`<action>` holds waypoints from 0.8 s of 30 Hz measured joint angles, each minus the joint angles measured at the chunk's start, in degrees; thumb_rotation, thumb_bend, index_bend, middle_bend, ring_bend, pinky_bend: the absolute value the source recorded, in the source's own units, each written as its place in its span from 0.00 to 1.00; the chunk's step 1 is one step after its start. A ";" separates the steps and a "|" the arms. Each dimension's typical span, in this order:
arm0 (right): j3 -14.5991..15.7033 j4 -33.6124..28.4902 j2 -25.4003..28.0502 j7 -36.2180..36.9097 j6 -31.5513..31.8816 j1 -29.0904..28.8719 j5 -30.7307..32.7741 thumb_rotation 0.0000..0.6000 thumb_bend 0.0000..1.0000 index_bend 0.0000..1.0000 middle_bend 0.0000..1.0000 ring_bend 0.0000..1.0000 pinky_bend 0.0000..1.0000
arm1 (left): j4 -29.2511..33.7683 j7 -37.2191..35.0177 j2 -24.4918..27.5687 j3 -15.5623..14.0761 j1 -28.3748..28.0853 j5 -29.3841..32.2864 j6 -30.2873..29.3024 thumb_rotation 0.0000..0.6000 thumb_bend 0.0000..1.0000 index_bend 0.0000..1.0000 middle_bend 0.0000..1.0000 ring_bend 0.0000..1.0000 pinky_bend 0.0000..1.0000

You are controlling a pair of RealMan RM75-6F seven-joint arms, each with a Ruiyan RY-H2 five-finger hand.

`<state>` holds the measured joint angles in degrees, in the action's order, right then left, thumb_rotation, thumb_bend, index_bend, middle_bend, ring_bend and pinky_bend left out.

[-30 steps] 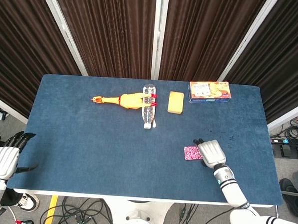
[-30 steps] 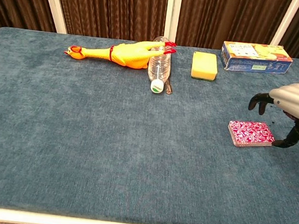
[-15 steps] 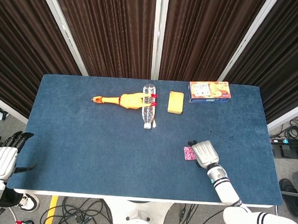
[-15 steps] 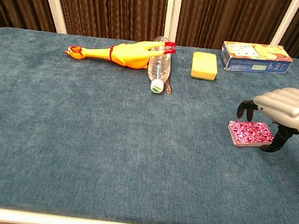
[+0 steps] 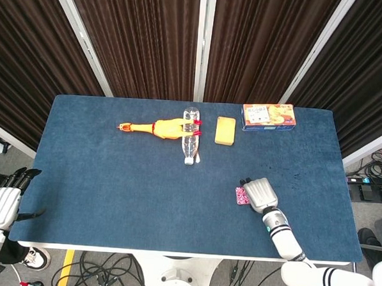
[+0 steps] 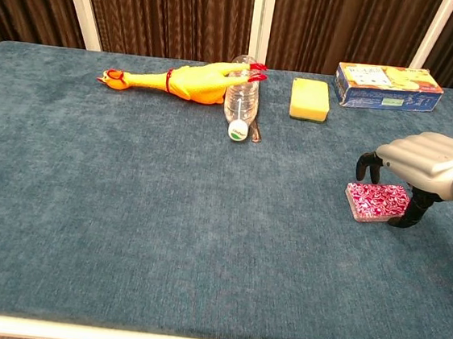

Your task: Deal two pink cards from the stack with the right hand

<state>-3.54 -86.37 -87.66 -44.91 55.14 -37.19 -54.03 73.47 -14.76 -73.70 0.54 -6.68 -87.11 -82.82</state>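
I read no writing on the box (image 6: 388,86) at 1 o'clock. My right hand (image 6: 424,163) arches over the pink stack (image 6: 376,202); grip undetermined. Left hand (image 5: 5,202) spread, holding nothing.

In the head view, the silver right hand (image 5: 260,193) is covering most of the pink patterned stack of cards (image 5: 240,195), leaving only a strip showing at the hand's 9 o'clock side. In the chest view, that hand (image 6: 422,162) is hiding the stack's (image 6: 377,201) right end, and whether the fingertips are touching the cards is not showing. The right forearm is running off the chest view's 3 o'clock edge. The silver left hand (image 5: 4,200) is sitting at the head view's 8 o'clock corner, its arm being cut off below. Printing on the orange and blue cardboard box (image 6: 388,87) is reading too small.
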 measured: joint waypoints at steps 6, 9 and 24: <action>0.50 0.79 -0.73 -0.48 0.07 -0.65 0.85 1.00 0.10 0.30 0.33 0.86 1.00 | -0.16 -0.17 0.01 0.05 0.06 0.08 0.00 1.00 0.03 0.16 0.14 0.08 0.18; 0.68 1.06 -0.96 -0.29 0.33 -0.81 0.74 1.00 0.10 0.31 0.34 0.86 1.00 | -0.27 -0.28 0.01 0.06 0.08 0.12 0.05 1.00 0.03 0.16 0.14 0.08 0.18; 1.17 1.90 -1.54 0.58 1.79 -1.01 0.22 1.00 0.11 0.39 0.39 0.86 1.00 | -0.59 -0.46 -0.15 0.02 0.17 0.20 0.24 1.00 0.03 0.16 0.14 0.08 0.18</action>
<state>-2.37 -84.46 -89.20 -44.33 56.93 -38.20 -53.81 72.88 -15.22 -73.85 0.56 -6.51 -86.91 -82.58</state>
